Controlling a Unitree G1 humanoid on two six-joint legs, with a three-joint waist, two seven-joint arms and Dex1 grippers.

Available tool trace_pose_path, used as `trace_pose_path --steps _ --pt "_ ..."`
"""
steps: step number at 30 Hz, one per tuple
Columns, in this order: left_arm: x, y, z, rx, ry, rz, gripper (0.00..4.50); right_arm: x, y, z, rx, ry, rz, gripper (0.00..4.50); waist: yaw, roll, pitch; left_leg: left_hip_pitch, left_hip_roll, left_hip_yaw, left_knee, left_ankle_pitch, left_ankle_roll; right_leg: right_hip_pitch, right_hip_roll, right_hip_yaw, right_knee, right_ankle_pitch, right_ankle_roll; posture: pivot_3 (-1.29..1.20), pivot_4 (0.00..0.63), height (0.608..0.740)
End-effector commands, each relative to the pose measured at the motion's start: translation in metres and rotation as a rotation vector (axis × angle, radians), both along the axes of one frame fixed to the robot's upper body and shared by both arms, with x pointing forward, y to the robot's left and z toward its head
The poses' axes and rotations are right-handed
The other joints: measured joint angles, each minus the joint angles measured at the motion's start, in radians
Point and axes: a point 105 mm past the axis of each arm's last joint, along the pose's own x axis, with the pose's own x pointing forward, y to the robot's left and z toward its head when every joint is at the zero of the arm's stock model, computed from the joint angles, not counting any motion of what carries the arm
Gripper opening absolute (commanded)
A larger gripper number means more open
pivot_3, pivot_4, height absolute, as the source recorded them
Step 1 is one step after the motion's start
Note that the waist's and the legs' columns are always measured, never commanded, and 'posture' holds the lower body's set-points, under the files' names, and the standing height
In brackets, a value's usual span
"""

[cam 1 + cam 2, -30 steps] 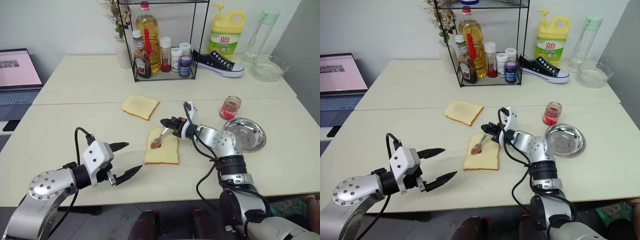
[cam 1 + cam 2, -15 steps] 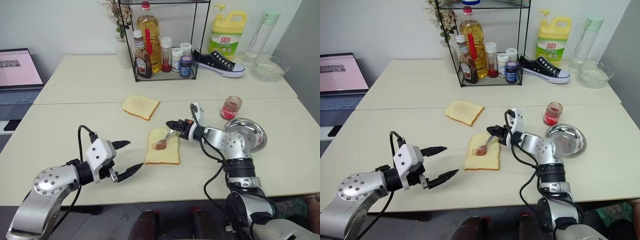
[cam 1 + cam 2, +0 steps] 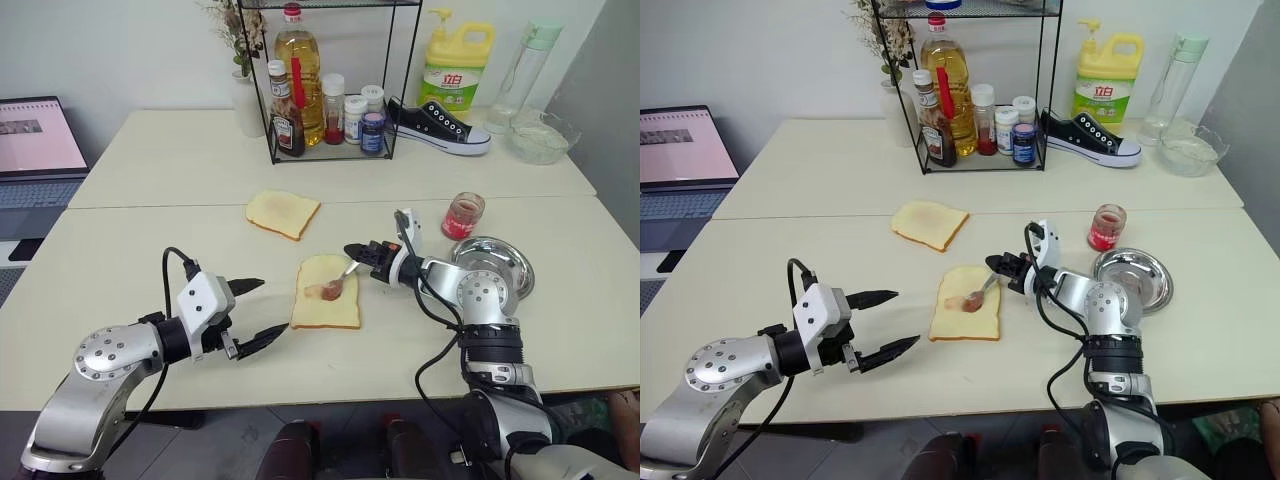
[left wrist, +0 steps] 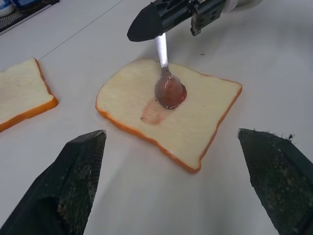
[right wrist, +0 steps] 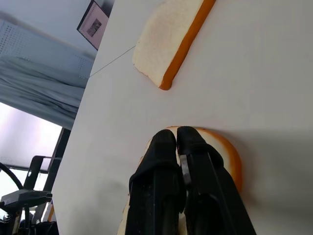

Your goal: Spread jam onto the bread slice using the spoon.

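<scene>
The bread slice (image 3: 326,292) lies flat at the middle of the near table. My right gripper (image 3: 358,250) is shut on the handle of the spoon (image 3: 340,280), just past the slice's far right corner. The spoon's bowl (image 4: 169,92) rests on the bread with red jam in it. A faint pink smear (image 4: 153,112) lies beside the bowl. The jam jar (image 3: 461,214) stands to the right, near the table seam. My left gripper (image 3: 273,306) hovers open to the left of the slice, holding nothing.
A second bread slice (image 3: 282,212) lies behind the first. A round steel dish (image 3: 492,266) sits by my right arm. At the back stand a wire rack of bottles (image 3: 325,100), a shoe (image 3: 437,127), a yellow detergent bottle (image 3: 447,68) and a glass bowl (image 3: 540,137). A laptop (image 3: 35,140) is far left.
My right gripper has drawn the spoon to the right across the bread, leaving a pink smear behind it. The left gripper has stayed open and about where it was.
</scene>
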Motion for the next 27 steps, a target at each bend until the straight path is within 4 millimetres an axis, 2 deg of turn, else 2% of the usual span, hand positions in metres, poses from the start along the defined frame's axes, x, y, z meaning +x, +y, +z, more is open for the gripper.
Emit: trace_pose_path --steps 1,9,16,21,27 --pt "0.000 -0.004 0.007 0.013 -0.040 -0.032 4.50 -0.002 -0.012 -0.001 -0.021 0.006 -0.033 0.03 0.000 0.000 0.000 0.000 0.000 0.000 0.000 0.000 0.000 0.000 0.000 0.000 0.000 0.000 0.000 0.00 0.150 0.740" --pt "0.001 -0.006 0.007 0.012 -0.039 -0.046 4.50 -0.005 -0.017 0.002 -0.010 0.004 -0.049 0.03 0.000 0.000 0.000 0.000 0.000 0.000 0.000 0.000 0.000 0.000 0.000 0.000 0.000 0.000 0.000 0.00 0.150 0.740" --pt "0.001 -0.006 0.008 0.012 -0.039 -0.051 4.50 0.000 -0.009 0.029 0.045 -0.044 -0.045 0.03 -0.001 0.000 0.000 0.000 0.000 0.000 0.000 0.000 0.000 0.000 0.000 0.000 0.000 0.000 0.000 0.00 0.150 0.740" --pt "0.001 -0.007 0.007 0.009 -0.039 -0.048 4.50 -0.001 -0.011 0.053 0.090 -0.082 -0.021 0.03 -0.002 0.000 0.000 0.000 0.000 0.000 0.000 0.000 0.000 0.000 0.000 0.000 0.000 0.000 0.000 0.00 0.150 0.740" --pt "0.000 -0.008 0.006 0.003 -0.037 -0.046 4.50 -0.009 -0.017 0.049 0.096 -0.059 0.002 0.03 -0.003 0.000 0.000 0.000 0.000 0.001 0.000 0.000 0.000 0.000 0.000 0.000 0.000 0.000 0.000 0.00 0.150 0.740"
